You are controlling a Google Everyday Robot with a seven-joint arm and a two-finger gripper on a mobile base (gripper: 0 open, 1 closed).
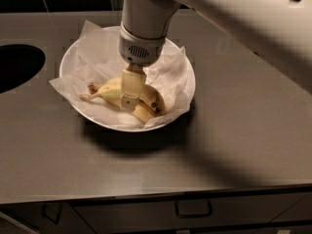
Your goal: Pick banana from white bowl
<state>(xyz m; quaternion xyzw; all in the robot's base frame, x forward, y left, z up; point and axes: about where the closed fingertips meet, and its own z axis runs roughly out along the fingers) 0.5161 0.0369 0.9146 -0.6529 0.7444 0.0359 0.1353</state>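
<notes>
A yellow banana (154, 102) with brown spots lies in the white bowl (66, 66), on crumpled white paper (97, 48), with its stem pointing left. The bowl stands on a grey counter. My gripper (131, 99) comes down from the top of the view on a thick white arm. It hangs just above the middle of the banana, and covers part of it. The banana rests on the paper.
A dark round opening (14, 67) is set into the grey counter (243, 130) at the far left. Below the counter's front edge is a drawer with a handle (193, 209). Dark tiles run along the back.
</notes>
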